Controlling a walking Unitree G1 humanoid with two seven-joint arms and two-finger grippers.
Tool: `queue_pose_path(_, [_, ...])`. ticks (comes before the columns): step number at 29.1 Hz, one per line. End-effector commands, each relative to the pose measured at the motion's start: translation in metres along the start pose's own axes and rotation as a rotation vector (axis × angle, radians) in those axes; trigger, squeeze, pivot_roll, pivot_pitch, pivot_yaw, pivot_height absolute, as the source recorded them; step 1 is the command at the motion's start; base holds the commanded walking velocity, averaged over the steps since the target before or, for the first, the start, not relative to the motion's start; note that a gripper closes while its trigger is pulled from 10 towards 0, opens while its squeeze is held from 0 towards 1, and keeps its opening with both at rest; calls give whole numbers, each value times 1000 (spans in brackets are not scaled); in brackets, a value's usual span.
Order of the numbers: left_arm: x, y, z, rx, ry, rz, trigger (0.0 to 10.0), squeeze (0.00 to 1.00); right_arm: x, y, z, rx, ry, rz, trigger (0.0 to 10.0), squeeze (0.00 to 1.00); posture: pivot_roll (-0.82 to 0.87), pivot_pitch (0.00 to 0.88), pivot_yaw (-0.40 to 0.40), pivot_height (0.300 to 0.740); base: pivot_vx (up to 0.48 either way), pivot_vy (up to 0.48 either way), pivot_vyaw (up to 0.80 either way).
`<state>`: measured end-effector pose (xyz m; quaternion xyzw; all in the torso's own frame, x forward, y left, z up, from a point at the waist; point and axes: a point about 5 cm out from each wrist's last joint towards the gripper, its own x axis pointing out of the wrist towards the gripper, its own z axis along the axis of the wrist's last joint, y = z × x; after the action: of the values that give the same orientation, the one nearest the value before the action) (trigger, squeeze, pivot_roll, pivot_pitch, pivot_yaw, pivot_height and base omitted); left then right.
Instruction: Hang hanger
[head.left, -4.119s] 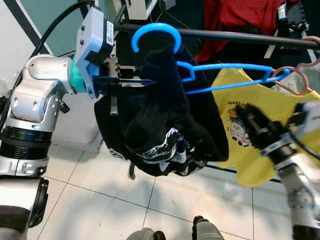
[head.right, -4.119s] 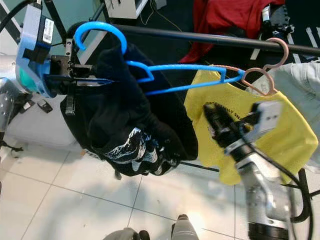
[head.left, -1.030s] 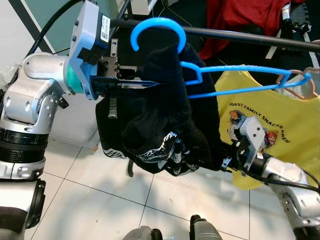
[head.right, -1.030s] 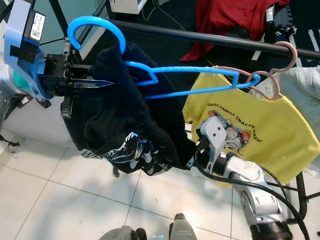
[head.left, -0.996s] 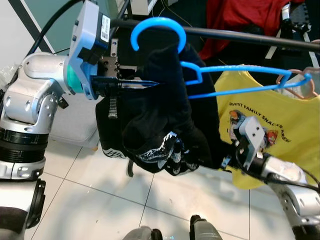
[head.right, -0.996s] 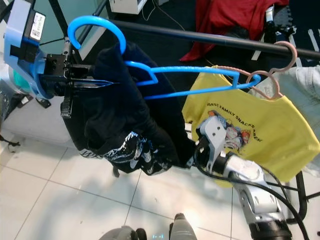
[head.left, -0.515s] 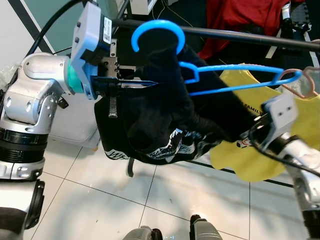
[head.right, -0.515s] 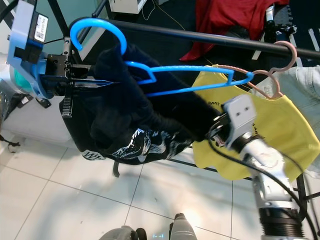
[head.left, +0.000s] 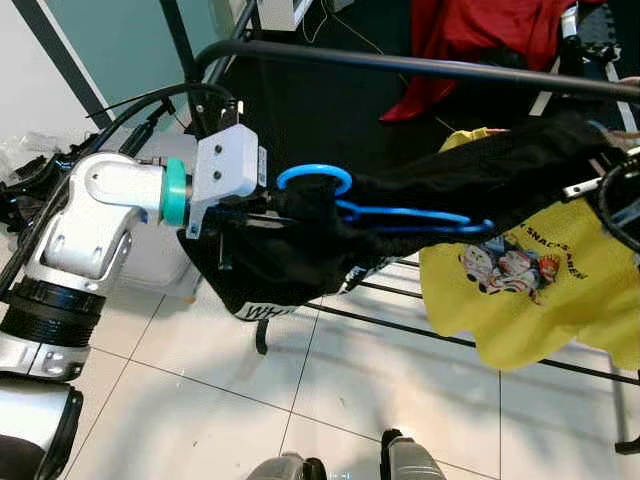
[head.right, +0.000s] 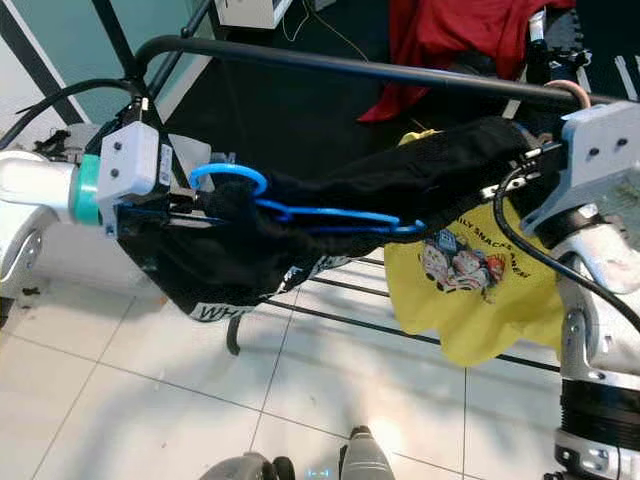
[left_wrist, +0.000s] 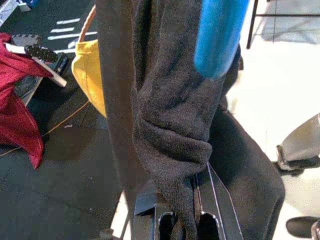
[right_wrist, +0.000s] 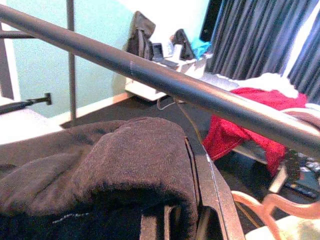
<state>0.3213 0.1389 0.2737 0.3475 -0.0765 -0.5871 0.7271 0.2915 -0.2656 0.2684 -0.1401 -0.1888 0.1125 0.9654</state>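
A blue hanger carries a black garment and lies almost level below the dark rail, its hook off the rail. My left gripper is shut on the hanger's left end through the cloth; in the left wrist view the black garment sits between the fingers under the blue hanger. My right gripper is shut on the garment's other end, holding it stretched up to the right, close under the rail.
A yellow printed shirt hangs on a pink hanger at the rail's right. A red garment lies behind the rail. White tiled floor is below, and my feet are at the bottom edge.
The blue hook has dropped with my left gripper. My right gripper took the garment's lower end and pulled it up and right, stretching it out.
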Motion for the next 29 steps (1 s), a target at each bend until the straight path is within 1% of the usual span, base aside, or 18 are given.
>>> queue_pose_path(1, [-1,1,-2,9,23,9,10000,0,1,3,7,4,-29,25,0,0,-147,77,132,740,0,0,0])
queue_pose_path(2, [2,7,-2,-6,15,72,10000,0,4,19,10,-7,-20,126,0,0,-148,77,130,740,0,0,0])
queue_pose_path(3, [4,11,-1,-16,6,117,10000,0,4,31,9,-19,-1,204,0,0,-149,78,128,740,0,0,0])
queue_pose_path(4, [4,11,-1,-16,6,117,10000,0,4,31,9,-19,-1,204,0,0,-149,78,128,740,0,0,0])
queue_pose_path(5, [3,16,1,-51,-24,151,10000,0,2,37,1,-44,44,240,0,0,-150,78,126,740,0,0,0])
queue_pose_path(6, [3,16,1,-51,-24,151,10000,0,2,37,1,-44,44,240,0,0,-150,78,126,740,0,0,0])
queue_pose_path(8, [-6,21,5,-114,-93,171,10000,0,-5,34,-16,-76,131,236,0,0,-150,80,125,740,0,0,0])
queue_pose_path(9, [-9,22,6,-129,-113,174,10000,0,-8,31,-20,-81,151,228,0,0,-149,80,125,740,0,0,0])
queue_pose_path(13, [-10,22,4,-121,-105,180,10000,0,-9,28,-20,-80,157,215,0,0,-147,80,125,740,0,0,0])
queue_pose_path(15, [-7,16,-1,-79,-61,156,10000,0,-6,28,-15,-63,144,210,0,0,-147,79,124,740,0,0,0])
queue_pose_path(16, [-7,16,-1,-79,-61,156,10000,0,-6,28,-15,-63,144,210,0,0,-147,79,124,740,0,0,0])
queue_pose_path(20, [3,4,-5,-32,-21,105,10000,0,6,31,4,-21,64,208,0,0,-148,76,119,740,0,0,0])
queue_pose_path(22, [3,4,-5,-32,-21,105,10000,0,6,31,4,-21,64,208,0,0,-148,76,119,740,0,0,0])
queue_pose_path(24, [5,1,-7,-16,-2,93,10000,0,9,31,13,-10,33,208,0,0,-148,76,119,740,0,0,0])
queue_pose_path(26, [6,-4,-10,-13,12,71,10000,0,16,32,27,24,-27,200,0,0,-151,70,116,740,0,0,0])
queue_pose_path(27, [7,-4,-10,-15,12,79,10000,0,17,35,32,42,-47,217,0,0,-149,66,115,740,0,0,0])
queue_pose_path(28, [7,-4,-10,-15,12,79,10000,0,17,35,32,42,-47,217,0,0,-149,66,115,740,0,0,0])
queue_pose_path(29, [10,0,-11,-19,13,127,10000,0,18,43,36,64,-55,263,0,0,-149,66,115,740,0,0,0])
